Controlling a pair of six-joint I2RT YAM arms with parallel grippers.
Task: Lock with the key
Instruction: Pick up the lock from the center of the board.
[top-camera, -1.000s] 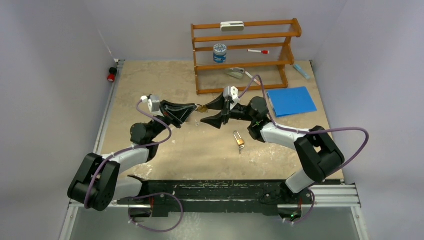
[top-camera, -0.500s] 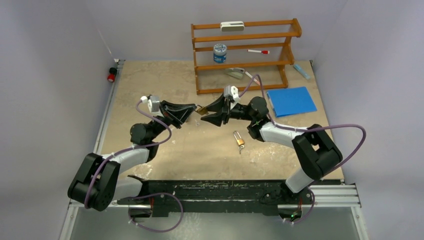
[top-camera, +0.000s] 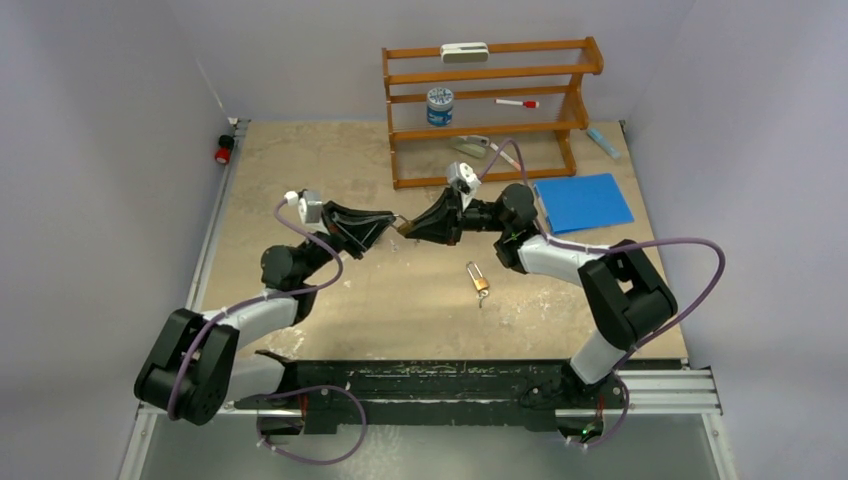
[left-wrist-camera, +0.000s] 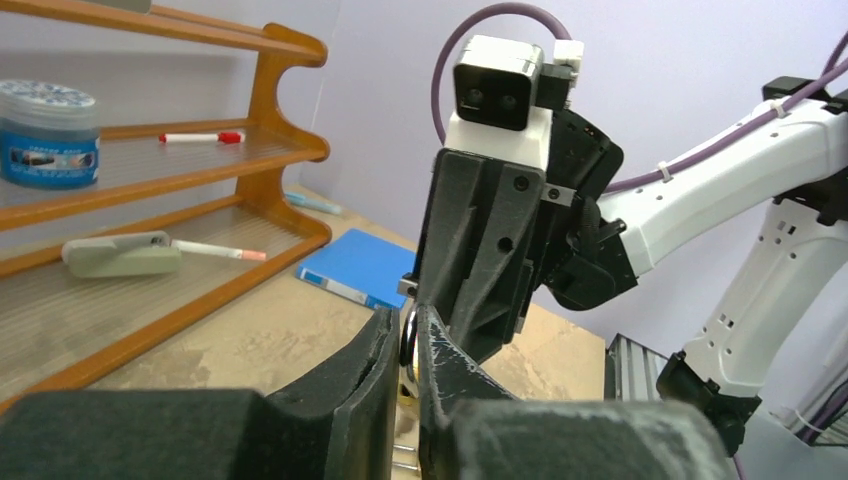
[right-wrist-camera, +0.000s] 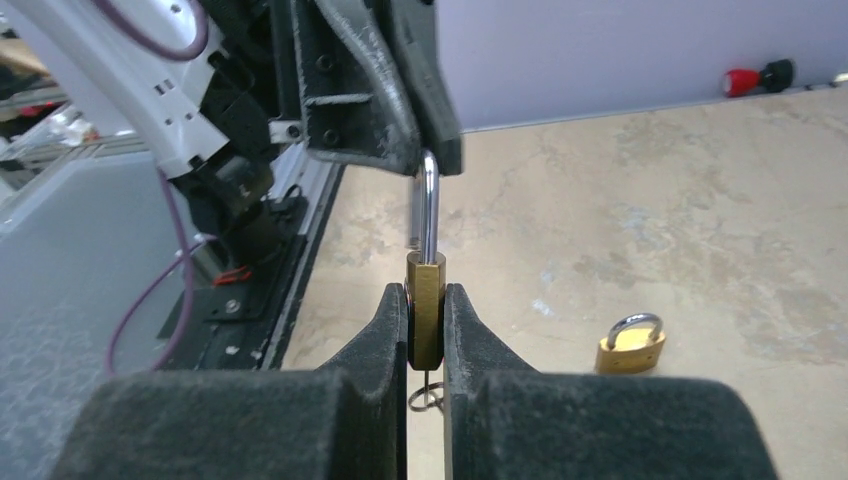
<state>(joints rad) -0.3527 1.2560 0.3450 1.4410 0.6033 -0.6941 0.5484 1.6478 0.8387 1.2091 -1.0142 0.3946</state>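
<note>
A brass padlock hangs in the air between the two arms, above the middle of the table. My left gripper is shut on its steel shackle, gripping it from above in the right wrist view. My right gripper is shut on the brass body, one pad on each flat side. A thin key shaft with a small wire ring sticks out under the body. From the top view the padlock is a small brass spot where the left gripper and right gripper meet tip to tip.
A second brass padlock lies on the table, to the near right of the grippers. A wooden rack with a jar and markers stands at the back. A blue folder lies to the right, and a red object sits at the far left edge.
My right gripper was wide open around the padlock and has shut on its brass body. The left gripper has kept its hold on the shackle and has hardly moved.
</note>
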